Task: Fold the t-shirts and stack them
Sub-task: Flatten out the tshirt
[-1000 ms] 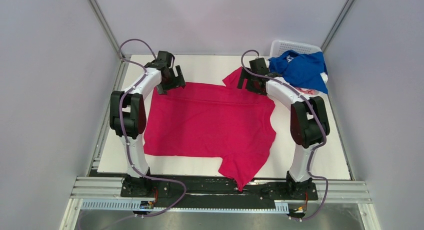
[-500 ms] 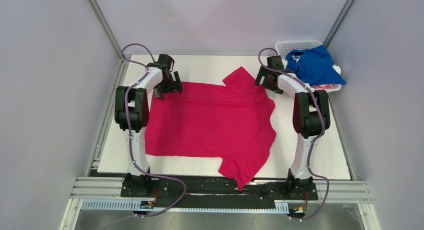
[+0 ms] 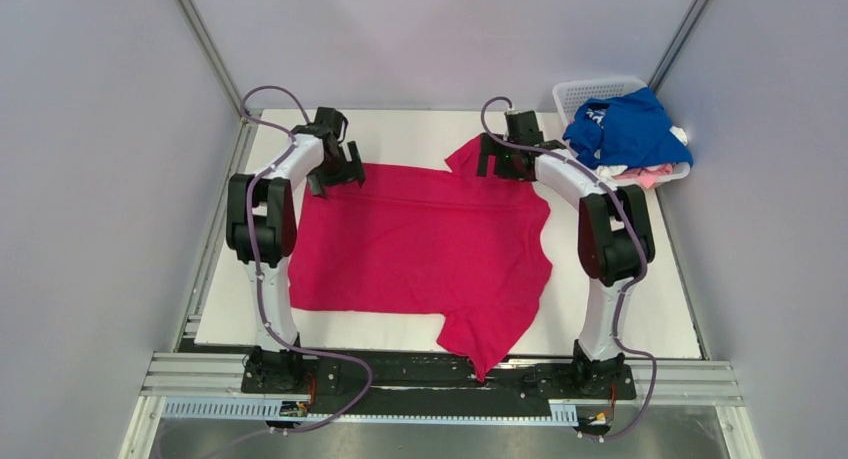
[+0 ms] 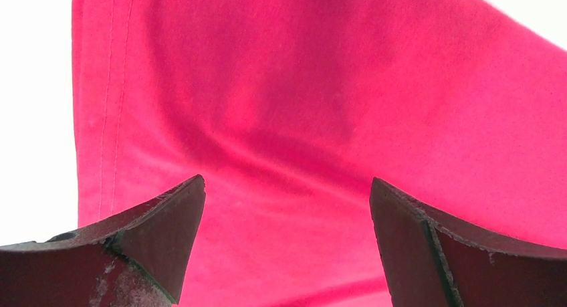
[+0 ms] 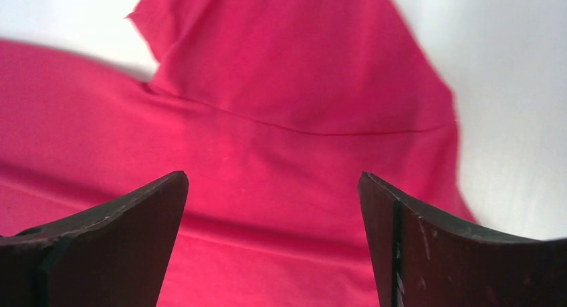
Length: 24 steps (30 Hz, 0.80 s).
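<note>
The magenta-red t-shirt [image 3: 420, 244] lies spread flat on the white table, one sleeve [image 3: 470, 155] pointing to the back and one hanging over the near edge [image 3: 485, 344]. My left gripper [image 3: 335, 174] is open just above the shirt's far left corner; the left wrist view shows the cloth [image 4: 321, 106] between the fingers and its hem off to the left. My right gripper [image 3: 497, 166] is open over the back sleeve, which shows in the right wrist view [image 5: 294, 73]. The royal blue t-shirt [image 3: 625, 129] lies heaped on the basket, with white and pale pink cloth [image 3: 650, 173] under it.
A white plastic lattice basket [image 3: 590, 89] stands at the back right corner. Grey walls close in the table [image 3: 640, 309] on three sides. A metal rail [image 3: 420, 379] runs along the near edge by the arm bases.
My right gripper swung right off the sleeve toward the basket, then back left over the sleeve. The basket with the blue shirt shifted to the right. The left gripper barely moved.
</note>
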Available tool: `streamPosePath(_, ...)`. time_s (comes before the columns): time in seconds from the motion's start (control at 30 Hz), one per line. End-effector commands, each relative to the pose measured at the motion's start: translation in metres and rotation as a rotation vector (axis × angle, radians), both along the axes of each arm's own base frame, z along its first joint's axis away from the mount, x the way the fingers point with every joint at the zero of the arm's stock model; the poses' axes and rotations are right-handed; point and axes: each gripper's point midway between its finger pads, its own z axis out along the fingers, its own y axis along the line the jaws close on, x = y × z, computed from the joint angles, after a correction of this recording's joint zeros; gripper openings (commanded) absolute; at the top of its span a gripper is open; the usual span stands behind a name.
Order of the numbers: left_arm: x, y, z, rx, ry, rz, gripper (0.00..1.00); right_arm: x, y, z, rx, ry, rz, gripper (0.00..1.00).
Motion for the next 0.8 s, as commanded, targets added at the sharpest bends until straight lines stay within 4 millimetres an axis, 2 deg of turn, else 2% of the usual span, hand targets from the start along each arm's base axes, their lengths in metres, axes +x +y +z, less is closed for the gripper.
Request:
streamPosePath(0.0, -0.002, 0.003, 0.034, 0.006, -0.078, -0.014, 1.0, 0.005, 0.017, 0.017, 0.006, -0.068, 0.026, 0.99)
streamPosePath(0.17, 0.006, 0.003, 0.021, 0.004, -0.083, -0.034, 1.0, 0.015, 0.003, -0.001, -0.057, -0.056, -0.078, 1.0)
streamPosePath(0.27, 0.011, 0.005, 0.005, -0.002, -0.051, -0.02, 1.0, 0.025, -0.003, -0.015, -0.092, -0.044, -0.101, 1.0)
streamPosePath(0.47, 0.023, 0.005, -0.012, -0.01, -0.026, 0.0, 1.0, 0.031, -0.012, -0.047, -0.054, 0.027, -0.156, 1.0)
streamPosePath(0.73, 0.044, 0.0, -0.03, -0.036, 0.002, 0.021, 1.0, 0.066, -0.038, -0.063, -0.02, 0.047, -0.231, 1.0)
streamPosePath(0.77, 0.045, -0.002, -0.038, -0.048, 0.017, 0.021, 1.0, 0.071, -0.04, -0.064, -0.017, 0.044, -0.234, 1.0)
